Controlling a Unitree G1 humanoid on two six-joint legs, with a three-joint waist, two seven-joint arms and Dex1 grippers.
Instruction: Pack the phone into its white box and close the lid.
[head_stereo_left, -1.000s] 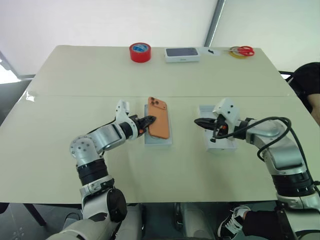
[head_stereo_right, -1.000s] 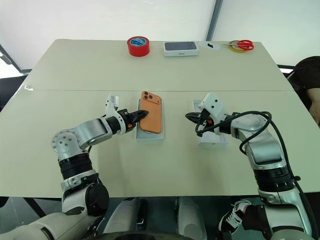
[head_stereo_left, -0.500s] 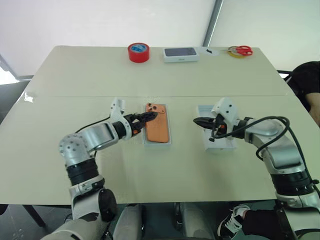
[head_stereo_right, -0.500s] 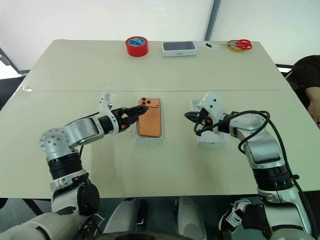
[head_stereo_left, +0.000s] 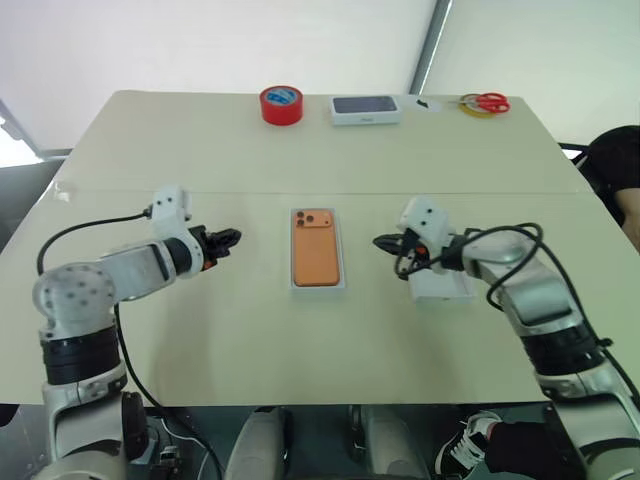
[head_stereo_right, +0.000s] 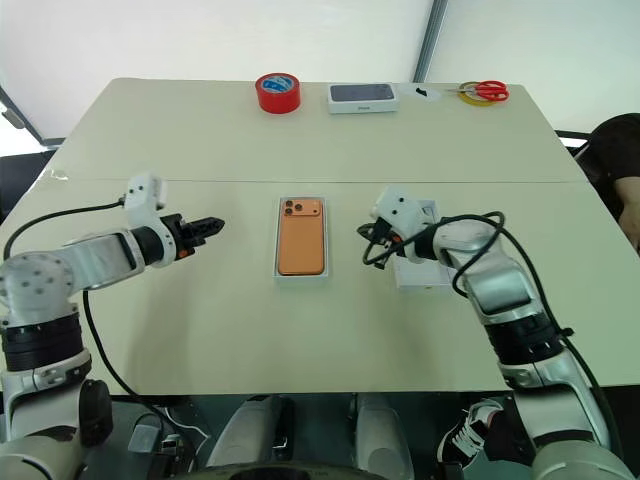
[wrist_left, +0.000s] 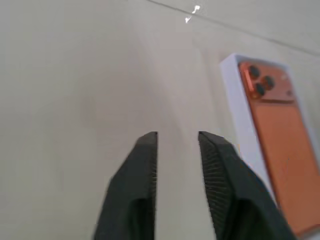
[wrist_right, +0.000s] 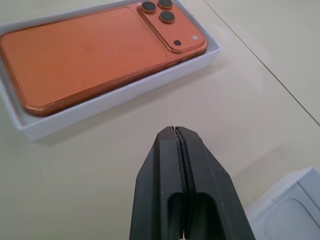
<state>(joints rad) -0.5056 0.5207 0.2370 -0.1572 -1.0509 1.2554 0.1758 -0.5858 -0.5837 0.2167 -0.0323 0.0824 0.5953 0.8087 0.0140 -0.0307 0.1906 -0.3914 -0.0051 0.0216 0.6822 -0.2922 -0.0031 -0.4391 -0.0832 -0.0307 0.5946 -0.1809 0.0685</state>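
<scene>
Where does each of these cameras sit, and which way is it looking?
Head pair: on the head, looking down over both arms at the table.
Left wrist: along its slightly parted fingers, past the phone in the white box.
Right wrist: along its shut fingers, toward the phone; the lid is nearby.
All show the phone.

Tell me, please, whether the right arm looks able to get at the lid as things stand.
Probably yes: the lid lies open-side up right beside the right end effector, nothing lies between them.

Bright, even daylight from the pale backdrop; soft faint shadows on the table (head_stereo_left: 300, 350), left wrist view slightly blurred.
</scene>
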